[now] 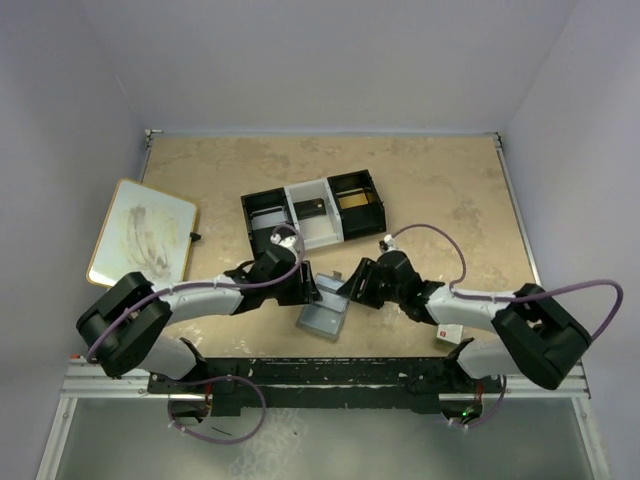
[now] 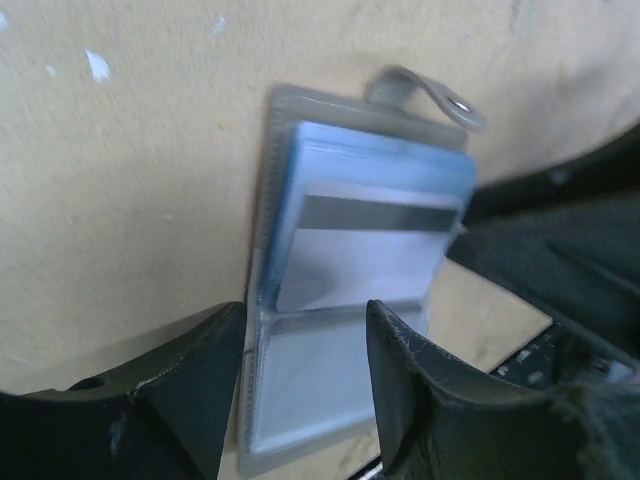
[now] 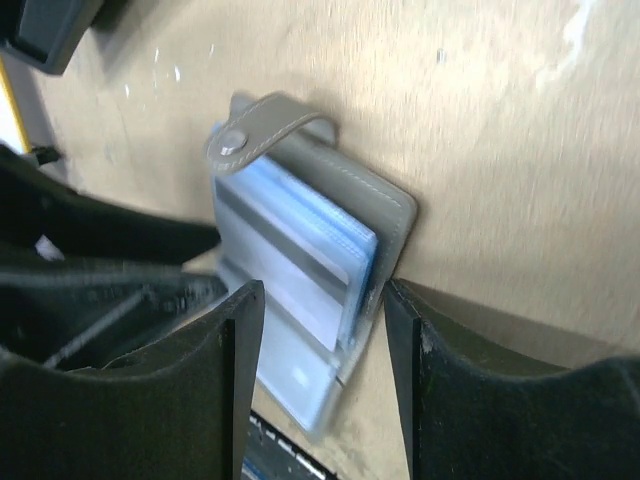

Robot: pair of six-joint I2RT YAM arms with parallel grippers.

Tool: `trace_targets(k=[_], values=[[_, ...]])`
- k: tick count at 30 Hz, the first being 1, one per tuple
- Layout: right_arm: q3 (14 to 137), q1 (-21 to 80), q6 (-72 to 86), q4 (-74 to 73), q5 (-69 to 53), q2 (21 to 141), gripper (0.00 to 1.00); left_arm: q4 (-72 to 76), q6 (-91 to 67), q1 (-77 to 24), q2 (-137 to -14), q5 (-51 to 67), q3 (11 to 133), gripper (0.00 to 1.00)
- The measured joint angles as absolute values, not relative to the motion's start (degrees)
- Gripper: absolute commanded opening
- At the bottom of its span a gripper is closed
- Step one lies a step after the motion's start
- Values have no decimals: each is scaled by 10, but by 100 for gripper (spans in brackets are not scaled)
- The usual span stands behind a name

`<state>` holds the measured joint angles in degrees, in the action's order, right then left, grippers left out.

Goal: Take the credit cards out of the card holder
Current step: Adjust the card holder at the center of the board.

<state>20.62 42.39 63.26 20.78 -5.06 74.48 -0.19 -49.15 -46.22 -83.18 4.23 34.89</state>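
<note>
The grey card holder [image 1: 325,320] lies open on the table between my two grippers. In the left wrist view its near panel [image 2: 310,380] lies flat and its far panel [image 2: 370,200] stands up, with blue sleeves and a pale card with a black stripe [image 2: 350,260]. My left gripper [image 2: 305,335] is open, its fingers straddling the flat panel. My right gripper [image 3: 320,320] is open around the raised panel [image 3: 330,230]; its right finger [image 3: 410,350] touches the grey cover. The snap strap [image 3: 260,135] sticks up.
A black-and-white three-compartment tray [image 1: 312,210] stands just behind the grippers. A whiteboard [image 1: 142,233] lies at the left. A small white-and-red box [image 1: 448,333] sits by the right arm. The table's front rail [image 1: 320,375] is close in front of the holder.
</note>
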Motion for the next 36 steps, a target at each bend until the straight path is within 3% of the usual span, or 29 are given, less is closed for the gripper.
trace_targets(k=[6, 13, 18, 28, 34, 36], values=[[293, 388, 574, 213, -69, 849, 50, 114, -581, -494, -815, 64, 281, 50], [346, 396, 542, 234, -124, 918, 53, 207, -668, -619, -864, 45, 276, 49], [347, 399, 524, 167, -106, 879, 58, 173, -684, -643, -844, -6, 276, 50], [349, 399, 509, 48, -48, 767, 57, 0, -650, -643, -766, -94, 329, 50], [291, 399, 543, 80, -61, 720, 53, -46, -636, -640, -740, -133, 341, 50], [245, 399, 569, 115, -82, 699, 53, -65, -631, -635, -740, -139, 349, 55]])
